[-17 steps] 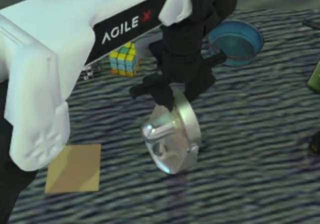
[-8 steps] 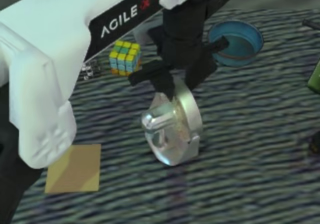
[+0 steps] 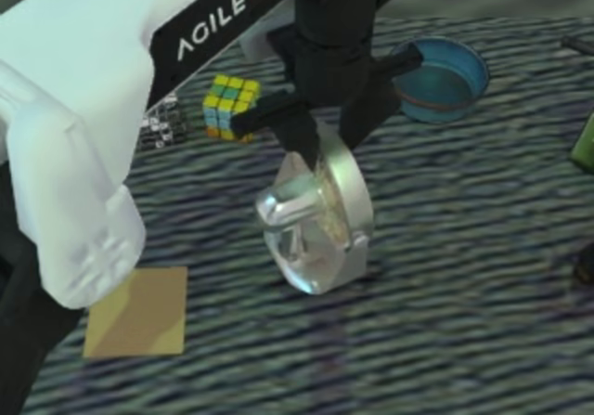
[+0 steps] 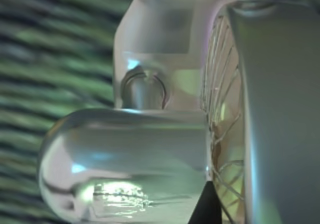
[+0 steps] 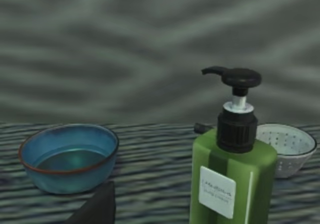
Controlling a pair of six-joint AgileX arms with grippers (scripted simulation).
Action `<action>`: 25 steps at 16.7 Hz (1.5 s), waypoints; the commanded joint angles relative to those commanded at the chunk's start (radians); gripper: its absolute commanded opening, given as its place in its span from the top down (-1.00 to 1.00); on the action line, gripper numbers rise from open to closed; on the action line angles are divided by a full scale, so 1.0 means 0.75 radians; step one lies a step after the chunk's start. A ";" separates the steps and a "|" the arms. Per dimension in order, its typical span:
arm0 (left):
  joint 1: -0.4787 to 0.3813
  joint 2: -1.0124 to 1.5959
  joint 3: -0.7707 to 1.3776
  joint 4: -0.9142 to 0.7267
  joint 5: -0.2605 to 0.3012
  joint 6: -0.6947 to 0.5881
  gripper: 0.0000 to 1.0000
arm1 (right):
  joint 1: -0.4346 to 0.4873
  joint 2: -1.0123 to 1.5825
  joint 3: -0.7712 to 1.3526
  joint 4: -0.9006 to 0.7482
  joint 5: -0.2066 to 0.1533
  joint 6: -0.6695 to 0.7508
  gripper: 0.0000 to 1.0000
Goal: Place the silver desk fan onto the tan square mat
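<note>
Risk first: slick rounded metal, top-heavy and tilted, liable to slip or swing on the carry. Largest, the dark ribbed desk (image 3: 483, 276). Then the shiny silver desk fan (image 3: 320, 234), thick ring with wire grille, mid-desk, apparently just lifted. Left pincer (image 3: 320, 150) clenched on its upper rim. Flat tan square mat (image 3: 137, 311) near left, well apart. Right arm parked, unseen from above.

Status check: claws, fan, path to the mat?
Left claw shut on the shiny silver desk fan, mid-table. Tan square mat bare, front left. Path looks clear. Right arm out of top view.
</note>
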 joint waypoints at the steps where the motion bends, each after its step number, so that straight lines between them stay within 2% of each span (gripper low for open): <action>1: 0.000 0.000 0.000 0.000 0.000 0.000 1.00 | 0.000 0.000 0.000 0.000 0.000 0.000 -1.00; 5: 0.011 -0.056 -0.061 0.020 -0.005 0.135 1.00 | 0.000 0.000 0.000 0.000 0.000 0.000 -1.00; 9: 0.046 -0.191 -0.197 0.070 -0.015 0.493 1.00 | 0.000 0.000 0.000 0.000 0.000 0.000 -1.00; 12: 0.088 -0.339 -0.343 0.130 -0.021 0.892 1.00 | 0.000 0.000 0.000 0.000 0.000 0.000 -1.00; 20: 0.241 -0.785 -0.857 0.305 -0.021 2.119 1.00 | 0.000 0.000 0.000 0.000 0.000 0.000 -1.00; 25: 0.341 -0.980 -1.200 0.359 -0.014 2.727 1.00 | 0.000 0.000 0.000 0.000 0.000 0.000 -1.00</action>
